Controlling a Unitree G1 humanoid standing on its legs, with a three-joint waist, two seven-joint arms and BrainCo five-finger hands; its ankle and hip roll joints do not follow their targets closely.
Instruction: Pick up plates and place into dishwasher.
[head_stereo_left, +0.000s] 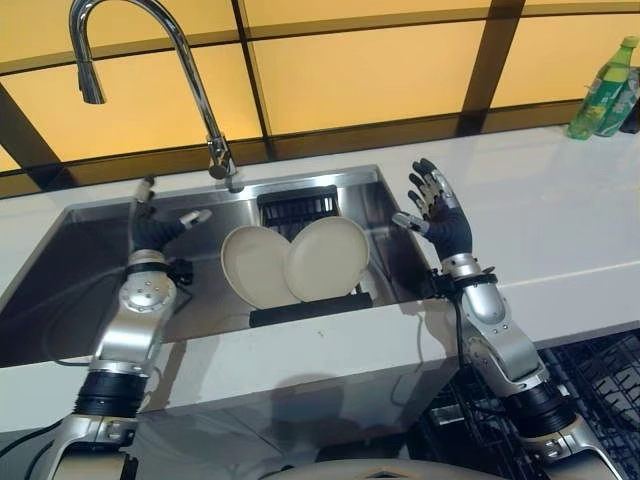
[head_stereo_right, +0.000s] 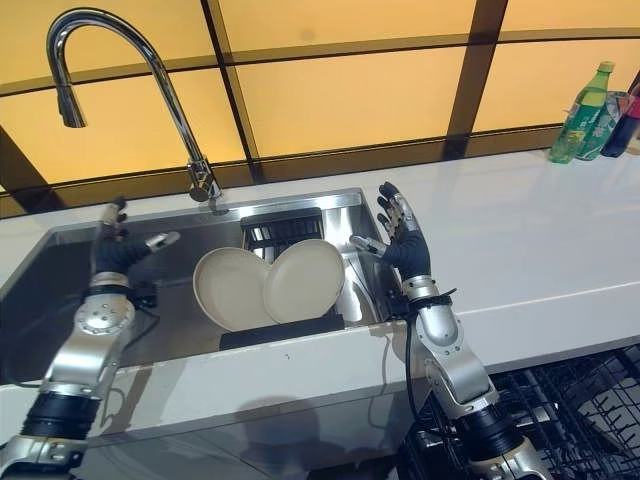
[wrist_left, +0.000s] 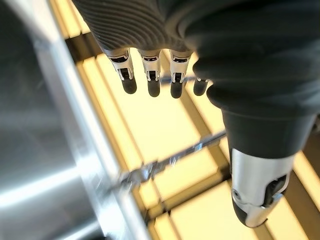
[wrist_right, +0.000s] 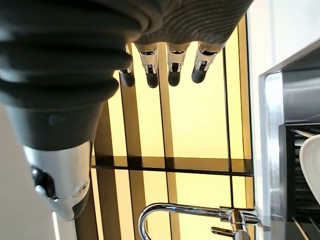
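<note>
Two cream plates stand tilted on edge in a black rack inside the steel sink. The left plate sits partly behind the right plate. My left hand hovers open over the sink's left part, fingers pointing up, well left of the plates. My right hand is raised open at the sink's right rim, just right of the right plate, holding nothing. Straight fingers show in the left wrist view and the right wrist view. The dishwasher rack lies open at lower right.
A tall curved tap rises behind the sink. A white counter stretches to the right, with green bottles at its far right corner. Amber wall panels with dark frames stand behind.
</note>
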